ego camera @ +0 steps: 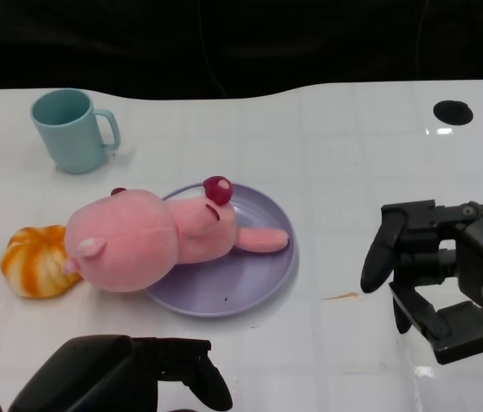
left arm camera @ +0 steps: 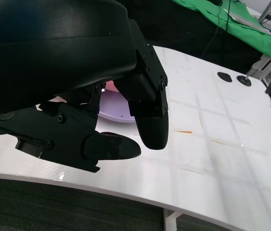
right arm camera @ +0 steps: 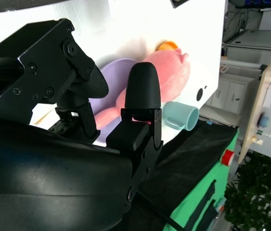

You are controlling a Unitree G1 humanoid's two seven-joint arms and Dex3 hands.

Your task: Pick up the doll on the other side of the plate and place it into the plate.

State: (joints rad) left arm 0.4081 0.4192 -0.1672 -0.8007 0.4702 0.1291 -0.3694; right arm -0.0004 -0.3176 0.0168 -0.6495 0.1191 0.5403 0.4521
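A pink plush pig doll [ego camera: 151, 237] lies on its side across the lilac plate [ego camera: 262, 279], its head hanging over the plate's left rim and its legs on the plate. The right wrist view shows the doll [right arm camera: 171, 72] and the plate [right arm camera: 111, 77] beyond my fingers. My left hand [ego camera: 125, 378] sits low at the front, apart from the doll, holding nothing. Closing and empty, my right hand [ego camera: 443, 270] is in the air to the right of the plate. In the left wrist view only a strip of the plate [left arm camera: 116, 108] shows behind my left hand [left arm camera: 121, 115].
An orange and white bun-like toy [ego camera: 35, 260] lies against the doll's head on the left. A teal mug [ego camera: 74, 130] stands at the back left. Two black round fittings [ego camera: 453, 110] sit in the table's far right corner. A small orange mark [ego camera: 341, 296] is right of the plate.
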